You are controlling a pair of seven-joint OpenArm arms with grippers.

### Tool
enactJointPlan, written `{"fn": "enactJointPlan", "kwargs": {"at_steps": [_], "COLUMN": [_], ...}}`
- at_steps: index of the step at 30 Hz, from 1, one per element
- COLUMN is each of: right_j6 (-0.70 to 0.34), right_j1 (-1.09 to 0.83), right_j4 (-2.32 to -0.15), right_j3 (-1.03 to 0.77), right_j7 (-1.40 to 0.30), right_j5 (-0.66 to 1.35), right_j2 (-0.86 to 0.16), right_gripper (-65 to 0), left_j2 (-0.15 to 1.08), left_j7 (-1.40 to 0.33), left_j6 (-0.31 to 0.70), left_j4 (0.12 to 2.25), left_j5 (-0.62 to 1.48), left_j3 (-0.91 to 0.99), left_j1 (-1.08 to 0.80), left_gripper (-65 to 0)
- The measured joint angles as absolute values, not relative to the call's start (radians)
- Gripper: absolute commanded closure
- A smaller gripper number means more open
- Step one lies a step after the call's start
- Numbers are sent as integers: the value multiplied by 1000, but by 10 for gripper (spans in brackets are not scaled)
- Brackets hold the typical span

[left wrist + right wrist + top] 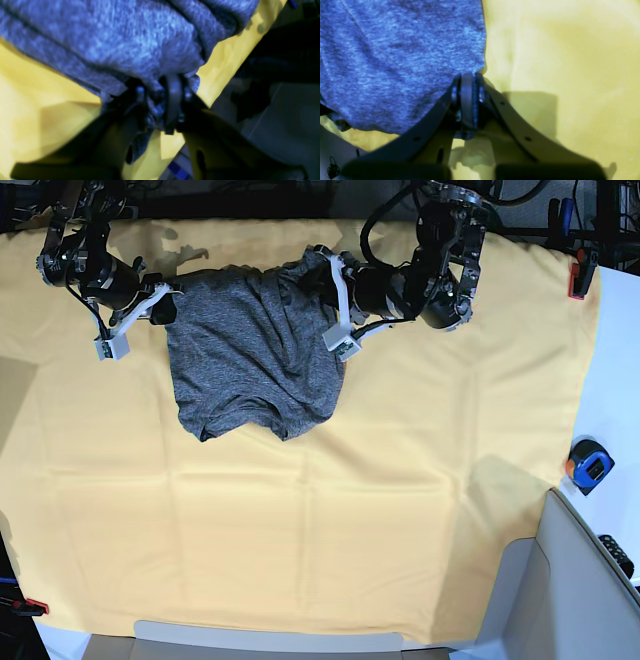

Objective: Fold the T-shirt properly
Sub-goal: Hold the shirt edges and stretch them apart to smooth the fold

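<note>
Yellow cloth [400,480]: one T-shirt [250,350], two grippers.

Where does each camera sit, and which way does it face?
Left wrist: on the left arm, looking along the left gripper clamped on bunched heather-grey knit T-shirt.
Right wrist: on the right arm, facing the right gripper pinching the shirt's edge.
Base: overhead, looking down at both arms and the yellow-orange cloth sheet.
All three views share shirt and sheet.
</note>
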State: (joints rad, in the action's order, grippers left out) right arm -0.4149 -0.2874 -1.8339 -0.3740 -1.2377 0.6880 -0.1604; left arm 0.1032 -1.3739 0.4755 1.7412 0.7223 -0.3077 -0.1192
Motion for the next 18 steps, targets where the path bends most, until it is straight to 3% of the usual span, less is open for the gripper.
{"fn": "enactJointPlan", "kwargs": {"at_steps": [12,18], "right_j6": [-415,-415], "right_j1": [-283,-282], "right_j4": [-1833,-1833], "right_j3": [-379,-381], "right_j7": [-1238,-1234], "right_j5": [685,585], "right_j2": [-165,-160], "right_gripper": [0,0], "left_j2": [207,230], "left_j7": [-1372,-1364], "left_j6": [479,479], "left_j4": [1741,1742], "left_j5": [764,771], "left_j3": [-314,-314], "left_j1": [-94,-94], "left_gripper": [-88,-88]}}
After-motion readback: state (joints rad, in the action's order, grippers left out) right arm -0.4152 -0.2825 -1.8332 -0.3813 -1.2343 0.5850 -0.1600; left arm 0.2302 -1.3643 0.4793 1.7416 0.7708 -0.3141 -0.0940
